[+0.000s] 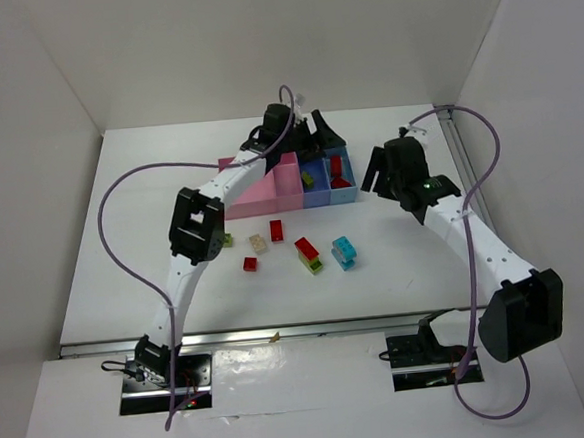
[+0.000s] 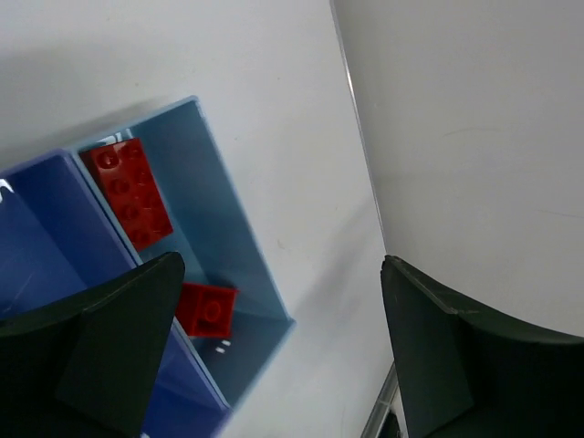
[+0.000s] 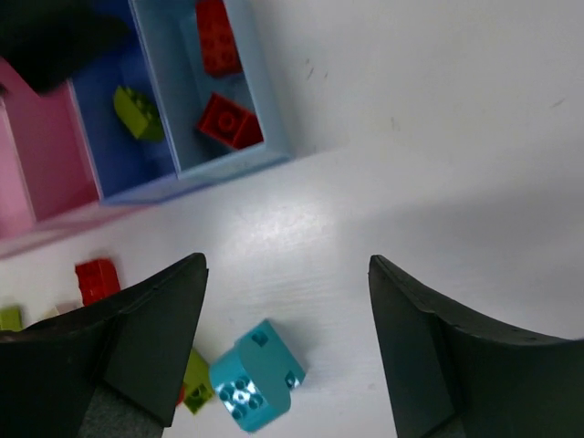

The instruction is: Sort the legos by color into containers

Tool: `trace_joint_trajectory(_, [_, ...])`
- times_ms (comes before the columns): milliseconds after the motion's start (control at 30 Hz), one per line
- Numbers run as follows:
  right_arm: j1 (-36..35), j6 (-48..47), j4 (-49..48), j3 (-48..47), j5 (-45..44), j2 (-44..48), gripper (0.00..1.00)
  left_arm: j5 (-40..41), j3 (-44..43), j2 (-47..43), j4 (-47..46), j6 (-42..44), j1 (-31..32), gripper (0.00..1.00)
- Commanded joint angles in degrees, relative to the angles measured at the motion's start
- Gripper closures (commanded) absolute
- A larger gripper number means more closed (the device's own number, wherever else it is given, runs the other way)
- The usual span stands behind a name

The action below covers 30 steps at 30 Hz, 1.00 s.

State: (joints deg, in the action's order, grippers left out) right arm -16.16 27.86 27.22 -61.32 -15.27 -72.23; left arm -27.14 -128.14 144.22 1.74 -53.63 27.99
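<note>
The four joined bins (image 1: 260,193) stand at mid-table: two pink on the left, a dark blue one, and a light blue one (image 2: 228,228) on the right. The light blue bin holds two red bricks (image 2: 128,192) (image 2: 208,308). The dark blue bin holds a yellow-green brick (image 3: 137,111). My left gripper (image 1: 324,137) is open and empty above the light blue bin's far end. My right gripper (image 1: 376,173) is open and empty, right of the bins. In the right wrist view a cyan brick (image 3: 255,374) lies on the table below its jaws.
In front of the bins lie loose bricks: a red one (image 1: 276,230), a beige one (image 1: 258,243), a small red one (image 1: 249,264), a small yellow-green one (image 1: 227,241), a red and yellow-green stack (image 1: 309,255) and the cyan brick (image 1: 345,251). White walls surround the table.
</note>
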Motion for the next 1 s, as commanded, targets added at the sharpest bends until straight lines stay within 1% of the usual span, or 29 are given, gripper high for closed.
trace_joint_trajectory(0, [-2.3,-1.4,3.2,1.8,7.1,1.7,0.20,1.6,1.6,-11.1,2.2,5.8,-0.4,0.00])
trace_joint_trajectory(67, [-4.5,-1.4,4.2,3.2,8.0,2.3,0.18,2.1,2.6,-14.8,4.4,7.5,-1.0,0.00])
trace_joint_trajectory(100, [-6.9,-1.4,5.4,3.2,8.0,2.4,0.18,2.7,2.6,-16.2,5.7,8.4,-1.0,0.00])
trace_joint_trajectory(133, [-8.2,-1.4,5.9,4.0,8.0,3.0,0.13,3.7,4.0,-17.5,8.6,10.4,-1.5,0.00])
trace_joint_trajectory(200, [-11.4,-1.4,7.7,4.7,8.6,3.0,0.11,4.9,5.3,-21.5,11.3,12.2,-1.5,0.00])
trace_joint_trajectory(233, [-12.7,-1.4,8.2,5.2,9.2,3.0,0.11,5.4,7.7,-22.8,12.1,13.7,-1.5,0.00])
trace_joint_trajectory(267, [-14.0,-1.4,8.7,5.2,9.2,2.4,0.08,5.4,9.2,-24.2,13.2,14.3,-2.1,0.00])
trace_joint_trajectory(300, [-16.3,-1.4,8.7,5.9,9.2,2.4,0.07,5.4,10.5,-25.6,13.9,14.9,-2.7,0.00])
trace_joint_trajectory(333, [-17.5,-1.4,9.4,5.9,8.4,1.5,0.07,5.9,11.8,-28.1,14.4,14.9,-2.7,0.00])
trace_joint_trajectory(400, [-19.8,-1.4,10.0,5.9,7.4,-0.2,0.07,6.0,15.9,-30.3,14.4,15.5,-4.1,0.00])
trace_joint_trajectory(500, [-21.1,-1.9,10.0,6.4,6.8,-2.8,0.07,6.0,19.7,-33.4,15.0,16.1,-4.6,0.00])
trace_joint_trajectory(600, [-21.1,-2.5,10.0,7.5,6.8,-3.9,0.10,6.0,21.0,-34.5,15.5,17.3,-5.1,0.00])
trace_joint_trajectory(667, [-21.1,-1.9,10.0,7.5,5.3,-4.6,0.12,6.0,21.5,-35.1,16.1,17.3,-5.7,0.00])
trace_joint_trajectory(800, [-21.1,-2.5,10.0,8.8,4.1,-5.1,0.12,6.0,21.5,-35.1,16.1,17.9,-6.3,0.00])
trace_joint_trajectory(900, [-21.1,-3.1,9.4,9.4,4.1,-6.7,0.16,5.4,21.0,-34.4,16.1,17.9,-6.3,0.02])
trace_joint_trajectory(967, [-21.1,-3.6,7.9,9.4,4.1,-7.2,0.21,4.9,21.0,-33.9,16.1,17.9,-6.8,0.02])
